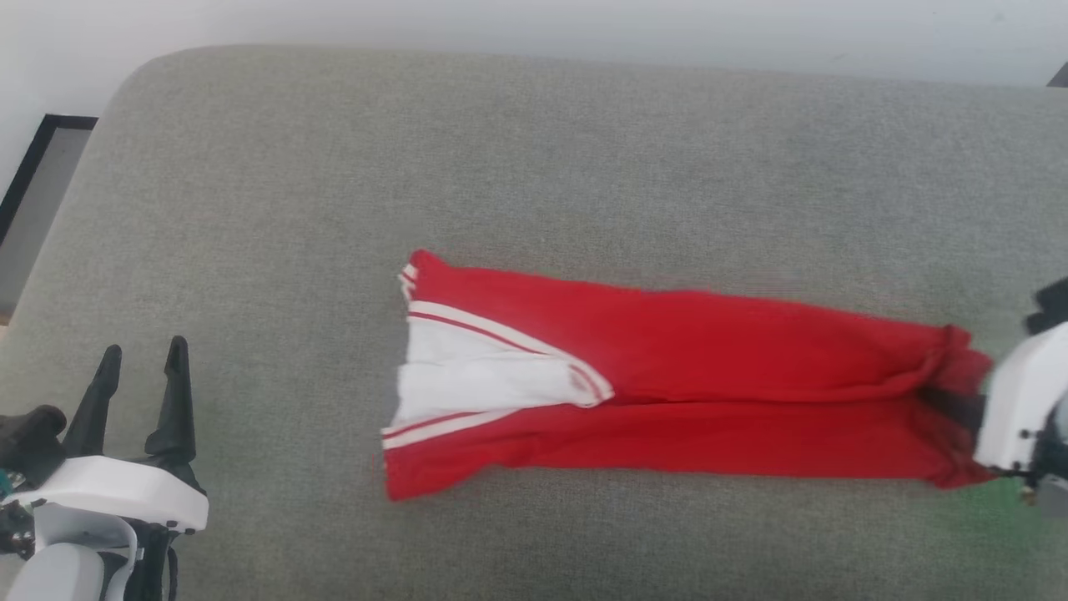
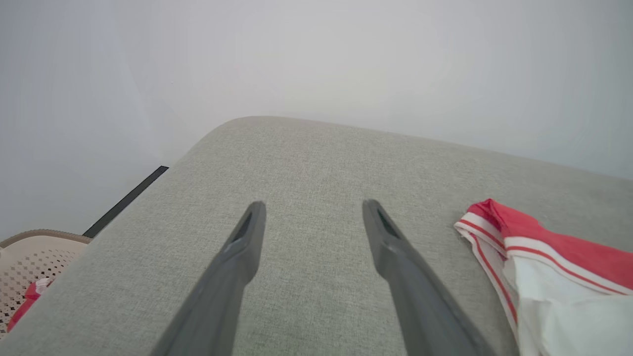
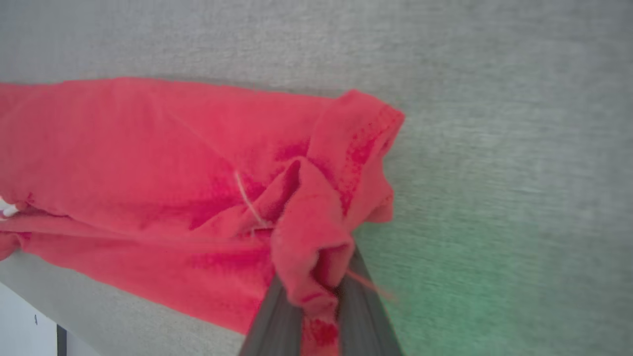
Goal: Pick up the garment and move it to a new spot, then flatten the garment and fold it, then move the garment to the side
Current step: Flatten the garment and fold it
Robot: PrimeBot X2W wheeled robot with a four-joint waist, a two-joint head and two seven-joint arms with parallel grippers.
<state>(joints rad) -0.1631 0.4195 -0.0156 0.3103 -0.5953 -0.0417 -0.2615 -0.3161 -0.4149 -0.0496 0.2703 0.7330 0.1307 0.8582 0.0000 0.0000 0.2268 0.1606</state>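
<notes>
Stretched long, left to right, across the grey woven upholstered surface (image 1: 534,167): small red jersey T-shirt (image 1: 709,367), white sleeve with red-striped trim at its left end. Pinched at the bunched right end by the right gripper (image 3: 321,289), dark fingers closed on red cloth. At near left, left gripper (image 1: 143,355) spread wide, holding nothing, well apart from the T-shirt.

The head view looks steeply down on the grey cushion (image 1: 534,167), with the wall along its top. The left wrist view sits low over the cushion, facing that wall along the left gripper (image 2: 314,205). It shares the garment (image 1: 709,359)'s striped end with the head view. The right wrist view is close on the other end, at the right gripper (image 3: 321,284).
</notes>
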